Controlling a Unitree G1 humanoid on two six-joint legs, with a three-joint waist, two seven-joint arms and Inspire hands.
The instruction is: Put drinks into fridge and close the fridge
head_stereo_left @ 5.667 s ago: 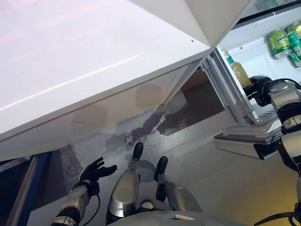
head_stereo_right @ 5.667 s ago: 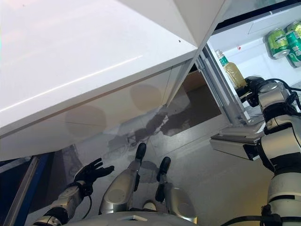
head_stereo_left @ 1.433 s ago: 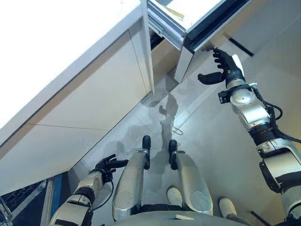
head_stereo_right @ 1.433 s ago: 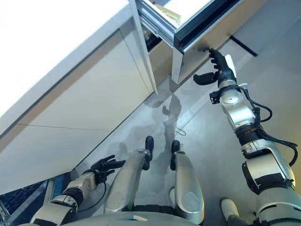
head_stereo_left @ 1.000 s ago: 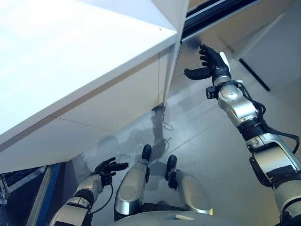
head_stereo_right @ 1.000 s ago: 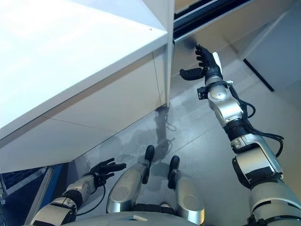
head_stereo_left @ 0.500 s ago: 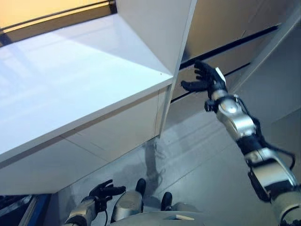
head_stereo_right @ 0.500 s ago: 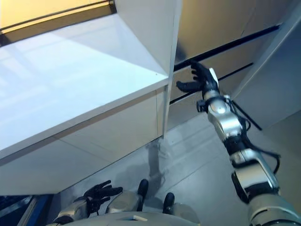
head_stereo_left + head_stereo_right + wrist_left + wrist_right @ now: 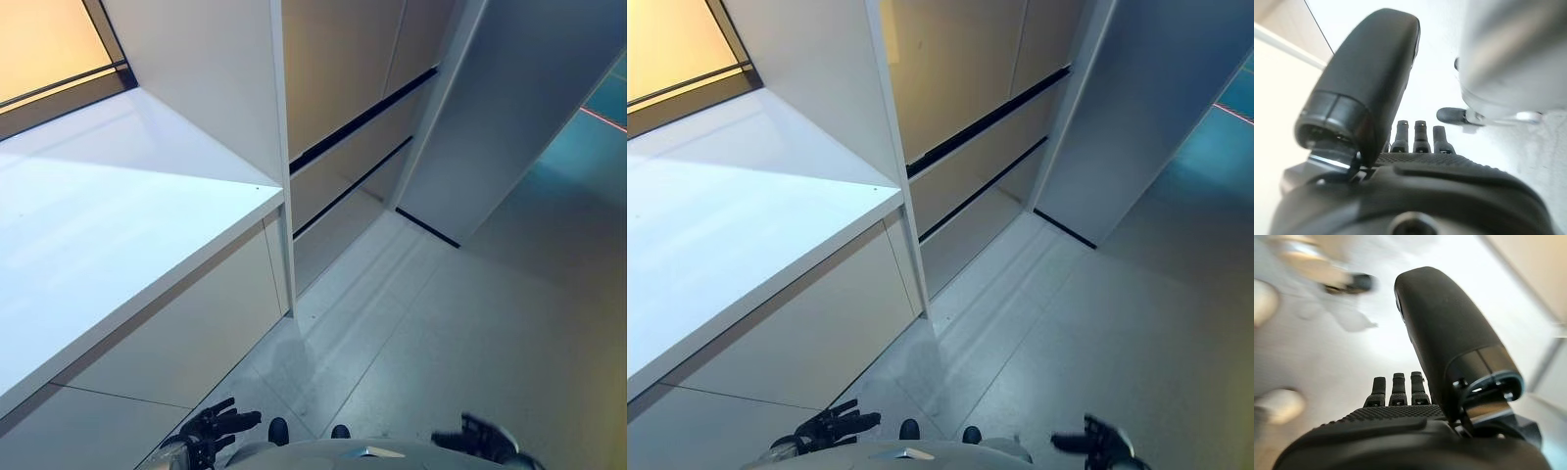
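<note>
A long white counter (image 9: 108, 245) is running along the left, catching bright light on its top, with pale cabinet fronts (image 9: 186, 343) standing beneath it. Beyond, beige panels (image 9: 343, 78) split by dark horizontal gaps are facing a grey speckled floor (image 9: 470, 333), which is turning teal at the far right.

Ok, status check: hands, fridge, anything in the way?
Left hand open, low, empty. Right hand open, low, empty. Fridge front shut, no gap showing; no drinks in sight. Floor ahead shows no obstacle.
</note>
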